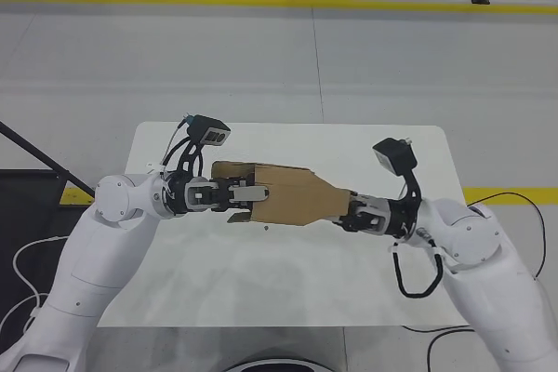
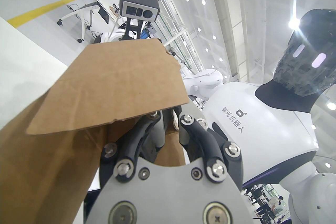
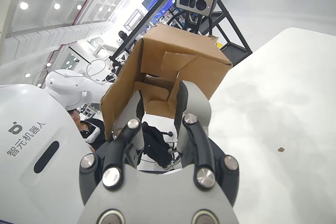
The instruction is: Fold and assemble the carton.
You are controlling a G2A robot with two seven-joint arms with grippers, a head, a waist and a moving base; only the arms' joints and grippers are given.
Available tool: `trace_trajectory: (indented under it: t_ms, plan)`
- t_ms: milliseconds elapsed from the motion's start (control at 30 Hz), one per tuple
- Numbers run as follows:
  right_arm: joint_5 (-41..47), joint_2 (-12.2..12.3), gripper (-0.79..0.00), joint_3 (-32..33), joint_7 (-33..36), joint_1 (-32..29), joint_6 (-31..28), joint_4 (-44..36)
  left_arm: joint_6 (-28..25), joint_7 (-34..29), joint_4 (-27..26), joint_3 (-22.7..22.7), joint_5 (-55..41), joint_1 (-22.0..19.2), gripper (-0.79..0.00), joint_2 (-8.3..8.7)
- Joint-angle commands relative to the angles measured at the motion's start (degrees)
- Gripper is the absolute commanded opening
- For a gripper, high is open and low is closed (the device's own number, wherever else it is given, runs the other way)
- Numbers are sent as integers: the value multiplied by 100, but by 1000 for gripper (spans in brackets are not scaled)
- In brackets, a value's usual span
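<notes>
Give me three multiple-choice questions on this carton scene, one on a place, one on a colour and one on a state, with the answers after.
1. Where is the carton?
A. On the floor.
B. Between the left gripper and the right gripper, over the table.
C. Alone at a table corner.

2. What colour is the carton?
A. Brown.
B. White.
C. Blue.

3. How is the carton's end nearest the right gripper?
A. Taped shut.
B. Crushed flat.
C. Open, with loose flaps.

Answers:
1 B: the top view shows an arm at each end of it, above the white table.
2 A: it is plain brown cardboard in every view.
3 C: the right wrist view looks past loose flaps into its hollow inside.
</notes>
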Motion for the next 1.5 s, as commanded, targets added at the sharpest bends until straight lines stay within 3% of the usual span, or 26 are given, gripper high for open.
trace_trajectory:
  t_ms: [0, 800, 1467]
  plan:
    - [-32, -4, -471, -2, -23, -4, 10, -30, 1, -4, 3, -3, 4, 2, -785, -5]
    - [-259, -46, -449, -17, -50, 45, 100, -196, 22, -35, 11, -45, 35, 14, -785, -49]
    - [43, 88, -422, 792, -68, -702, -175, -259, 64, -36, -28, -117, 66, 16, -785, -74]
